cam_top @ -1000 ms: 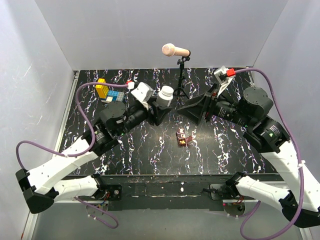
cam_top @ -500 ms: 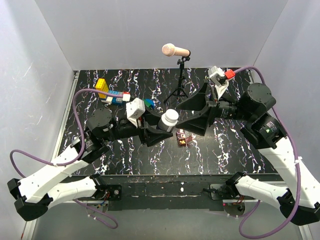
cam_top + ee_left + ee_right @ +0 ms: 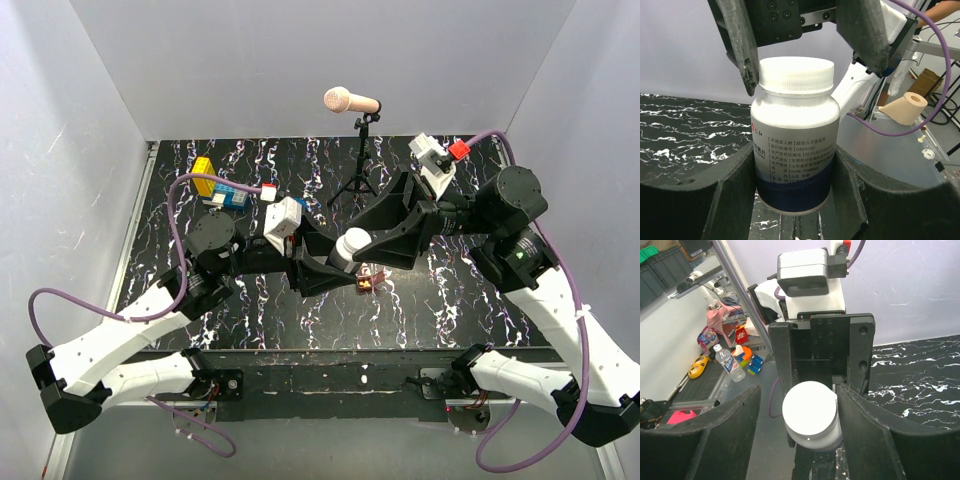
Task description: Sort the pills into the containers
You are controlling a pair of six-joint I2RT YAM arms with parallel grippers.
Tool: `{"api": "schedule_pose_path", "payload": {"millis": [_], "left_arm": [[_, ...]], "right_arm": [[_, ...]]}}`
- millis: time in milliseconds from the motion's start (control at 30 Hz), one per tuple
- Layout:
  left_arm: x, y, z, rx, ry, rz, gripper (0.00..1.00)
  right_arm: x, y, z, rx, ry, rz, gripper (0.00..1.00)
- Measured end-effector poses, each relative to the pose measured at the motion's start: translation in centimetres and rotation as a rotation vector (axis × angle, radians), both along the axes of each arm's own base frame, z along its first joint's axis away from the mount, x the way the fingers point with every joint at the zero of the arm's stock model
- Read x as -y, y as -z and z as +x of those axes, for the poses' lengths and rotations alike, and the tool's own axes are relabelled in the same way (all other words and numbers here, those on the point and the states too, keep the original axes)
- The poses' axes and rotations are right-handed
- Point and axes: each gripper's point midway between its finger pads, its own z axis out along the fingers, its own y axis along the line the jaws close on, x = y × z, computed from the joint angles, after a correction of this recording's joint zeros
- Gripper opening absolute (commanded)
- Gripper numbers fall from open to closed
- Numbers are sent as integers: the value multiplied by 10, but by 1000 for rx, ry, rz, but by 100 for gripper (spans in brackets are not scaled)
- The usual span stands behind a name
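Observation:
A white pill bottle (image 3: 349, 247) with a white cap (image 3: 796, 75) and a blue band is held above the table, its body (image 3: 794, 145) pinched between my left gripper's (image 3: 795, 162) black fingers (image 3: 732, 185). My right gripper (image 3: 368, 238) faces it from the right. In the right wrist view the cap (image 3: 809, 412) sits between my right gripper's (image 3: 797, 397) spread fingers (image 3: 875, 432), near the right-hand one and apart from the left-hand one. The reddish-brown container box (image 3: 369, 279) lies on the table just below the bottle, partly hidden.
A microphone (image 3: 351, 101) stands on a black tripod (image 3: 359, 182) at the back middle. Green, blue and yellow toy blocks (image 3: 216, 186) sit at the back left. White walls enclose the black marbled table (image 3: 450, 300) on three sides.
My left gripper has carried the bottle forward and to the right, toward the box. My right gripper has moved left and its open fingers now straddle the cap.

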Motion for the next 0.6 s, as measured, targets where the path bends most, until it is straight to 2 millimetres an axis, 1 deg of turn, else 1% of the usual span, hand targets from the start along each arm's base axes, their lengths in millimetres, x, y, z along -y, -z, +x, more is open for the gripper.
{"api": "schedule_pose_path", "payload": {"millis": [133,300,500,600], "left_arm": [[1,-2,-3,2,23,-10,0],[1,-7,-7,3,42,-26,0],[3,-9,-8,-2,55,-35,0],[4,-7,-6,-9,49,-32,0]], "right_arm": [[0,-1,0,3,-14,4,64],[0,-1,0,13,-14,7,50],[1,-2,1,27,8,12,40],[2,-1,4,22,35,6,31]]}}
